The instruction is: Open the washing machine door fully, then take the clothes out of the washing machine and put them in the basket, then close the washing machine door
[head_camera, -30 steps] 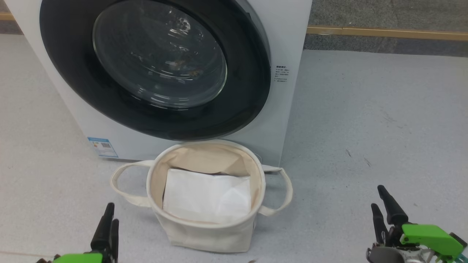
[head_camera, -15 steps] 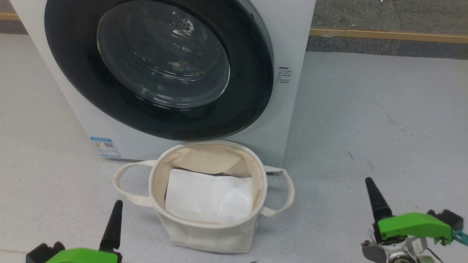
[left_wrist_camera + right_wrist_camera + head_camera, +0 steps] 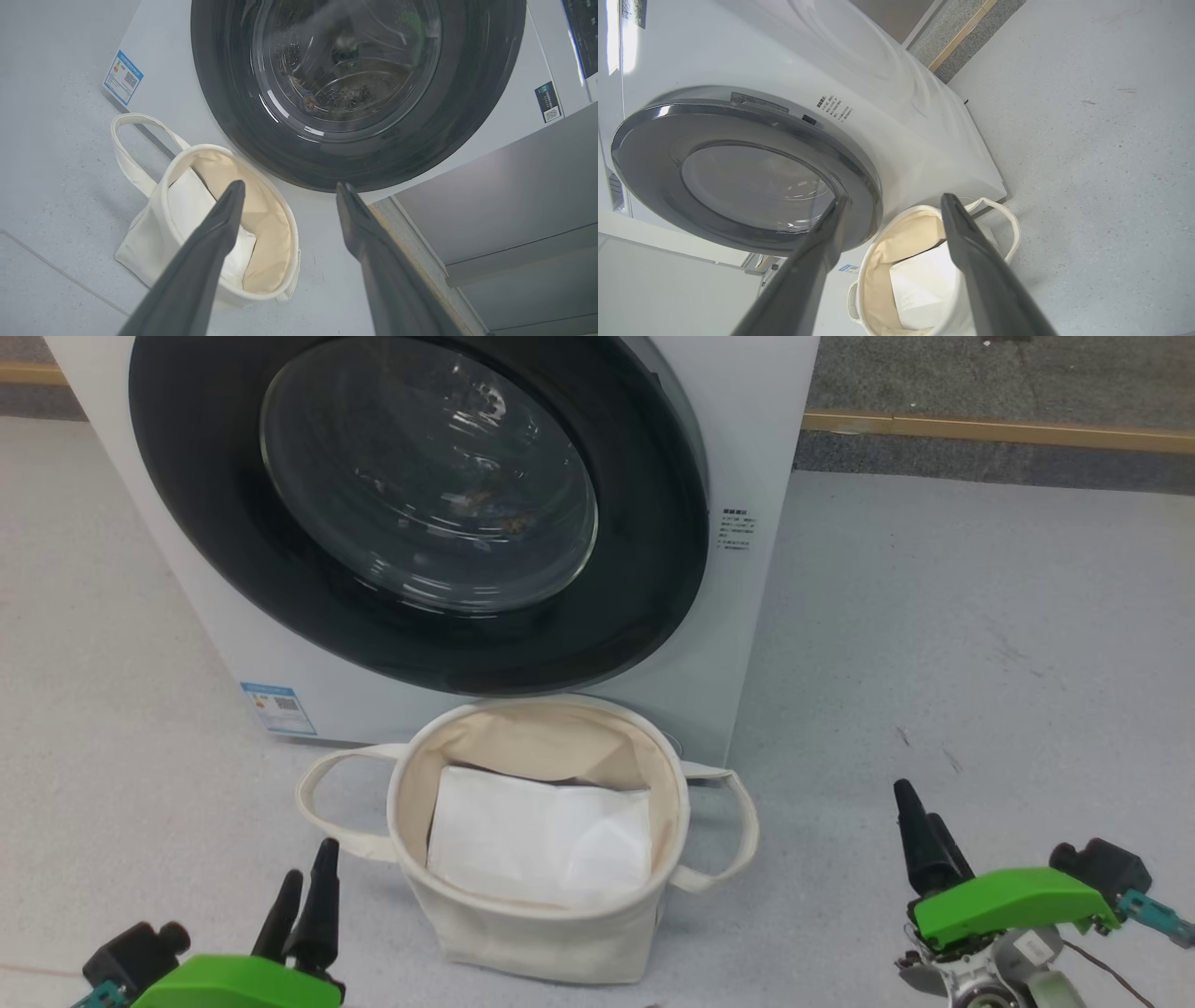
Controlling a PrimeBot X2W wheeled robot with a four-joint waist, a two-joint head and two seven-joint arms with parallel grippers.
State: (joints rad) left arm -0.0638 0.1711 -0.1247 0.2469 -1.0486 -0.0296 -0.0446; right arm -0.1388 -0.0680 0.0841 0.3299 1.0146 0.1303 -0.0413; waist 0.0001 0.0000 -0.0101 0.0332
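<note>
The white washing machine (image 3: 747,448) stands ahead, and its door (image 3: 653,569), with a glossy black rim and a bulging glass bowl, lies against its front. Dim orange-brown patches of the clothes (image 3: 485,506) show through the glass. The cream basket (image 3: 400,821) sits on the floor right below the door. My left gripper (image 3: 310,863) hovers open and empty at the basket's near left; in the left wrist view its fingers (image 3: 219,224) point at the basket (image 3: 285,224) and door (image 3: 467,116). My right gripper (image 3: 920,807) hangs open and empty well to the basket's right, aimed at the door (image 3: 654,140) and basket (image 3: 866,261).
A flat white sheet (image 3: 537,835) lies inside the basket. A blue label (image 3: 277,707) marks the machine's lower left corner. Grey speckled floor (image 3: 980,644) spreads to the right, ending at a yellow strip (image 3: 990,429). A grey panel (image 3: 504,196) stands beside the machine in the left wrist view.
The camera has shifted a little, sliding the scene rightward. My left gripper has turned into fuller view. My right gripper has moved up and left while rolling over. Both stay open.
</note>
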